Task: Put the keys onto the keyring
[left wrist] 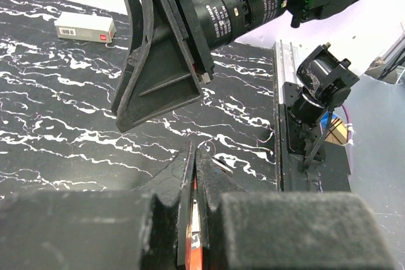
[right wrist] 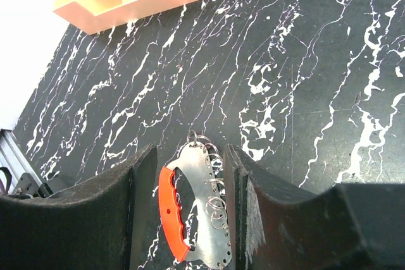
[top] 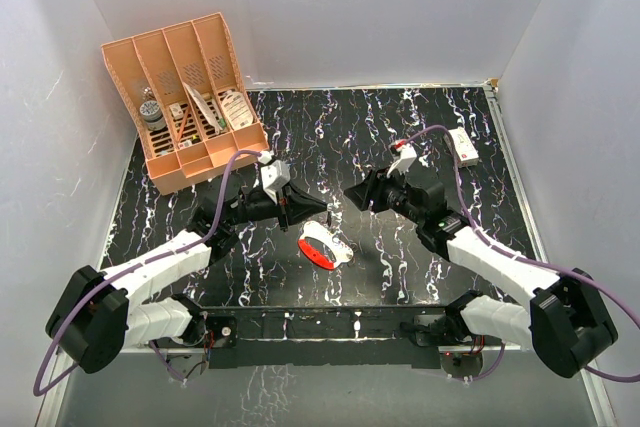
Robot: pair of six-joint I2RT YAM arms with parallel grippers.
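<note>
While the left pincer [left wrist: 193, 156] hovers above one keyring [right wrist: 202, 207], right pincer [right wrist: 190, 153] spread beside it, one white box [top: 462, 145]

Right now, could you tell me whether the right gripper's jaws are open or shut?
Open: the right gripper shows its jaws apart, the keyring visible between them.

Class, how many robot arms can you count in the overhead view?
2. The left arm reaches in from the lower left, the right arm from the lower right, both toward the keyring between them. None seems hidden.
</note>
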